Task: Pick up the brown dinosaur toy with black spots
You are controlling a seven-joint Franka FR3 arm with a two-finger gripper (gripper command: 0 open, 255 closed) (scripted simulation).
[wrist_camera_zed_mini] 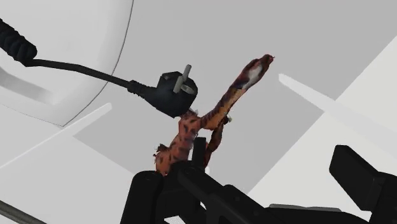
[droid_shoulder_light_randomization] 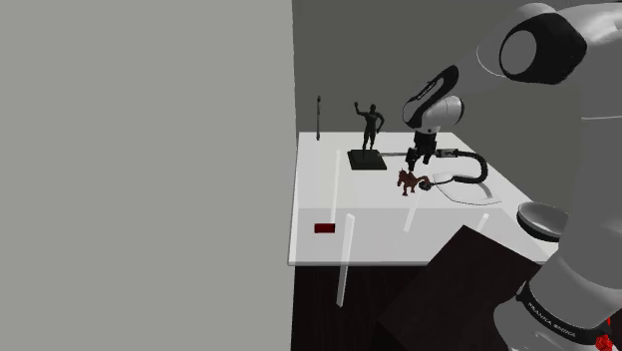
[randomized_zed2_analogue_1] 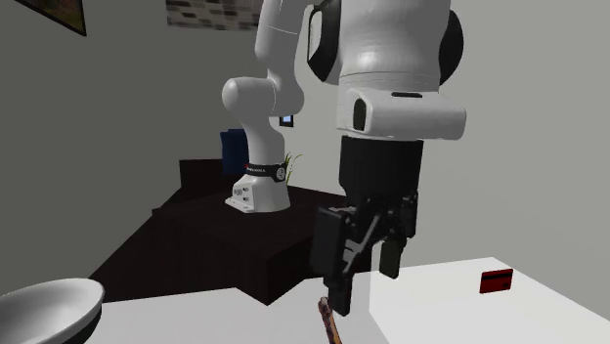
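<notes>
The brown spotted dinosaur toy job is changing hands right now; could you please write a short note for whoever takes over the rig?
Pincer: open, low over the white table, holding nothing.
Dinosaur toy: on the table beside a black plug. It is close against one finger, off-centre in the gap and not clasped.
Done: the approach to the toy.
Left: probably centre the toy between the fingers, close on it and lift, keeping clear of the plug.

The black band (droid_shoulder_light_randomization: 551, 310) bears lettering too small to read.
</notes>
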